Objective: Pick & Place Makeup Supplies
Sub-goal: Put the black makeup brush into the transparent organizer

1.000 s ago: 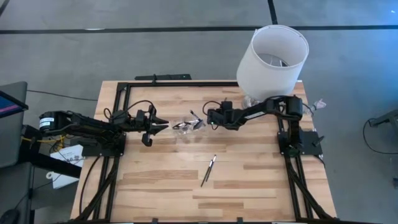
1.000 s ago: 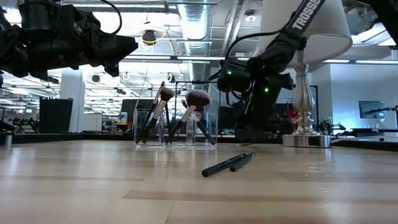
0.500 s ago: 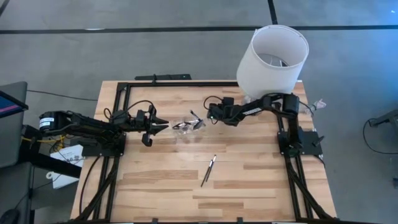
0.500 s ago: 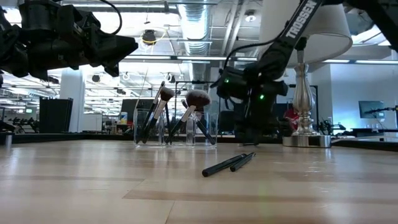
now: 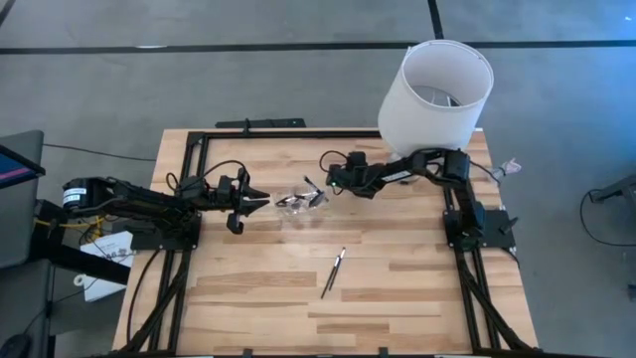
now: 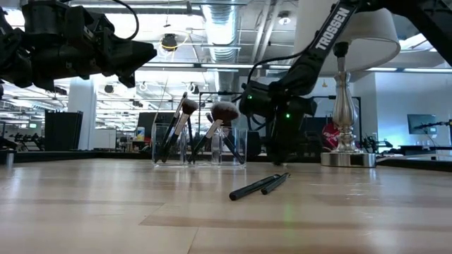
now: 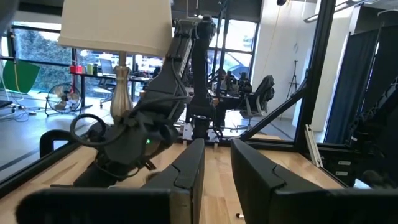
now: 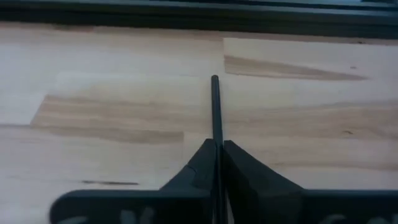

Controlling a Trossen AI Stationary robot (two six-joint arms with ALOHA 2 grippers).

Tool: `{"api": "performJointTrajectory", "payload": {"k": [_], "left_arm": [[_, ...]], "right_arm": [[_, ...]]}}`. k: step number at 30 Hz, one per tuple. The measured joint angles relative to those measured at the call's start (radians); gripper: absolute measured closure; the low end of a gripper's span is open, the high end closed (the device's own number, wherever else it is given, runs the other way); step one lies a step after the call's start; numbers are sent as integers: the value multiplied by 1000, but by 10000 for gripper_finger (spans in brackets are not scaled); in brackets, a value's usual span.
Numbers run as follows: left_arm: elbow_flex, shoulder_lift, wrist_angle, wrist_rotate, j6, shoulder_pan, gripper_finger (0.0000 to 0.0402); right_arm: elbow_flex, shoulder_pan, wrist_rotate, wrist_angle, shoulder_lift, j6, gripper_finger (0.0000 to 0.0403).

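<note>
Right hand: clenched on a thin, straight black makeup brush handle; the fingers press against it from both sides, and the handle projects forward over the wood. The hand sits just beside the clear organizer, on its right in the high view.
Left hand: released, fingers apart with a plain gap between them; it hovers above the wood just to the left of the clear organizer.
Clear compartmented plastic organizer: upright near the middle of the light wooden slatted tabletop; several brushes stand tilted in it.
Standing brushes: thin dark handles, two with rounded bristle heads, one pale and one dark reddish.
Loose brushes: two slim black, pencil-like pieces lying touching side by side, well apart from both hands.
White cylindrical lampshade: on a silver lamp base at the far right corner.
</note>
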Motion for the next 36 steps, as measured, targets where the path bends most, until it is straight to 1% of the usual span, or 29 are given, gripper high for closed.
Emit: {"api": "performJointTrajectory", "payload": {"k": [1,4,9,11,14,17,19,23,27,31,36], "left_arm": [[0,0,0,0,0,0,325],[0,0,-1,0,0,0,325],[0,0,-26,1,-9,-1,325],[0,1,-35,18,-44,-5,325],[0,5,-47,89,-89,-36,325],[0,15,-45,184,-81,-100,325],[0,18,-52,208,-39,-150,325],[0,17,-46,193,22,-220,325],[0,18,-45,190,21,-265,325],[0,18,-48,170,16,-321,325],[2,18,-48,70,16,-381,325]], "right_arm": [[0,0,-11,-1,-2,-17,393],[0,-1,-54,-11,-19,-50,387],[-6,42,-79,-29,-63,-111,397],[-8,67,-115,-50,-91,-115,394],[-10,109,-161,-74,-134,-115,396],[-9,154,-152,-78,-171,-116,399],[-9,181,-138,-79,-187,-116,396],[-7,230,-124,-88,-201,-102,399],[-6,283,-121,-96,-218,-83,398],[-7,339,-108,-103,-269,-81,400],[-6,408,-78,-94,-377,-96,399]]}}
